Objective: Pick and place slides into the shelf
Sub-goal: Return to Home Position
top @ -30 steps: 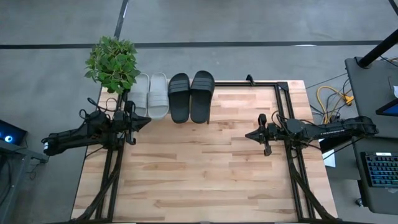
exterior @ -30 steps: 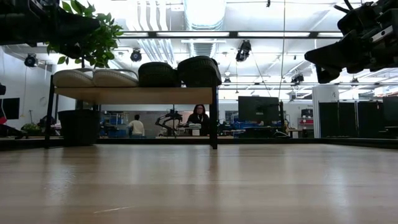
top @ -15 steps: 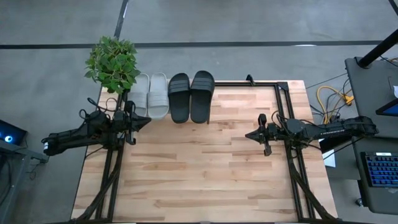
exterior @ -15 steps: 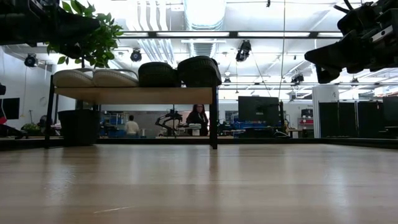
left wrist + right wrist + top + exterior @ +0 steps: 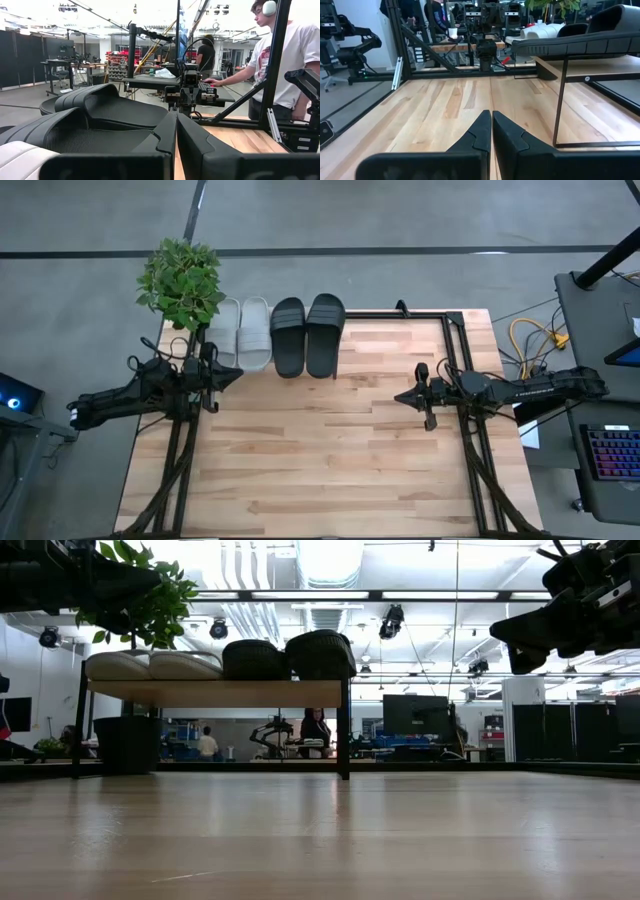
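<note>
Grey slides (image 5: 243,330), black slides (image 5: 308,335) side by side atop shelf (image 5: 215,693); left gripper (image 5: 238,374) near grey pair, fingers together, empty; right gripper (image 5: 398,397) likewise, well apart

A grey concrete floor (image 5: 80,280) surrounds the table, crossed on the far side by a dark line (image 5: 300,252). On the right stands a dark desk (image 5: 592,310) with a lit keyboard (image 5: 612,453). Beyond lies an open workshop with pale ceiling ducts (image 5: 325,560), strip lights (image 5: 440,595), dark cabinets (image 5: 575,730) and a workbench (image 5: 150,80).

Four slides (image 5: 288,335) sit side by side on the shelf (image 5: 215,693) (plant (image 5: 180,280) at its left end).
</note>
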Robot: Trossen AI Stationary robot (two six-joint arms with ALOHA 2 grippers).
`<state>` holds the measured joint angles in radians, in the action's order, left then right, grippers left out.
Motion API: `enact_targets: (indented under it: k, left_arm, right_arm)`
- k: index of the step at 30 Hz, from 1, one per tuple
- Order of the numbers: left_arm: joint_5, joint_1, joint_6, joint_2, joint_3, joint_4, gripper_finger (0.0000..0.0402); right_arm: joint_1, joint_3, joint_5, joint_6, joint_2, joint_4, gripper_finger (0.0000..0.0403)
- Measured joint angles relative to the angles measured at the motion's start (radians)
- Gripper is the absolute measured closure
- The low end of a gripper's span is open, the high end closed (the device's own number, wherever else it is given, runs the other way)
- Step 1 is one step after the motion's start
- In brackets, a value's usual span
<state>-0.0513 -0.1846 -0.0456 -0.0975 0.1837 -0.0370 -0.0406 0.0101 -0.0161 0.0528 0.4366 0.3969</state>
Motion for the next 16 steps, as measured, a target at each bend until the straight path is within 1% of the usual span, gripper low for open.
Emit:
enact_targets:
  k: [16]
  left_arm:
    - [0.000,0.000,0.000,0.000,0.000,0.000,0.0402]
  right_arm:
    - [0.000,0.000,0.000,-0.005,0.000,0.000,0.0394]
